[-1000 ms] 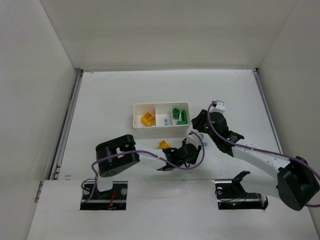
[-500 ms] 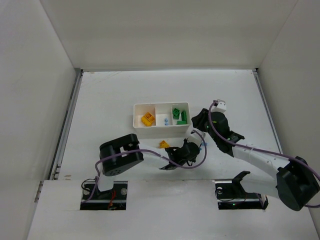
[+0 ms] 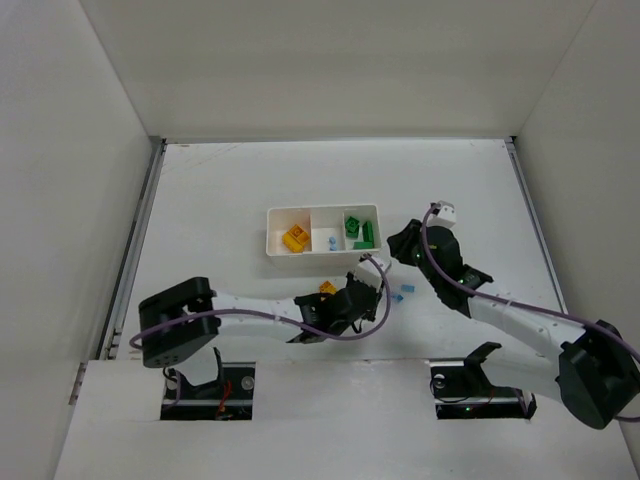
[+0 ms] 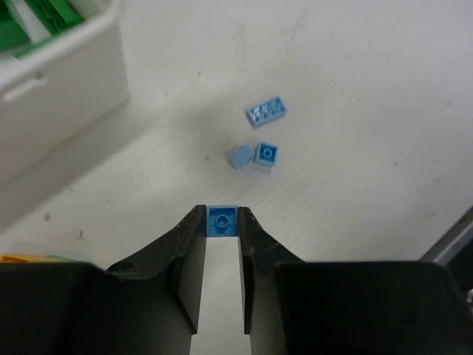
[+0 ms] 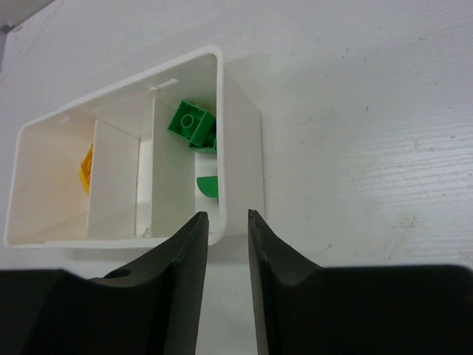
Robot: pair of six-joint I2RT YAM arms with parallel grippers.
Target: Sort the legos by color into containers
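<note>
My left gripper is pinched shut on a tiny blue one-stud brick, held right at the fingertips with the white table beneath. Three more loose blue pieces lie just beyond it. My right gripper stands partly open and holds nothing. It is poised over the near corner of the white tray, by the compartment holding green bricks. Yellow-orange bricks lie in the left compartment, and two pale blue pieces in the middle.

Top camera looks down from behind; close wrist cameras both catch the tray.
</note>
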